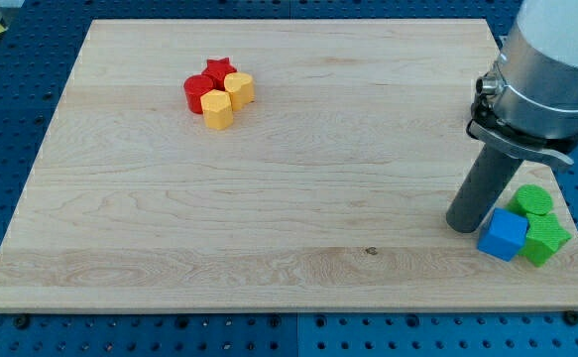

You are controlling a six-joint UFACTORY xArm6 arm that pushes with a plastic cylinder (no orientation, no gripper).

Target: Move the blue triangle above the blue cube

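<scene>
- One blue cube (504,235) is being crowded by the tip (461,224) near the board's (269,149) bottom-right corner.
- No pincer is being carried; nothing is being held.
- No blue triangle is being shown, so it must be located first.

Four blocks are sitting clustered, touching one another, near the board's (269,198) top left: a star (218,68) at the view's top, a cylinder (196,93) at the left, a hexagonal block (239,88) at the bottom, a heart-like block (217,109) at the right. Well apart, near the bottom right corner, a cube (504,235) is lying against two more blocks: a cylinder (533,201) above, a star-like block (545,240) to its right. My tip (462,224) is resting just left of this cube.
</scene>
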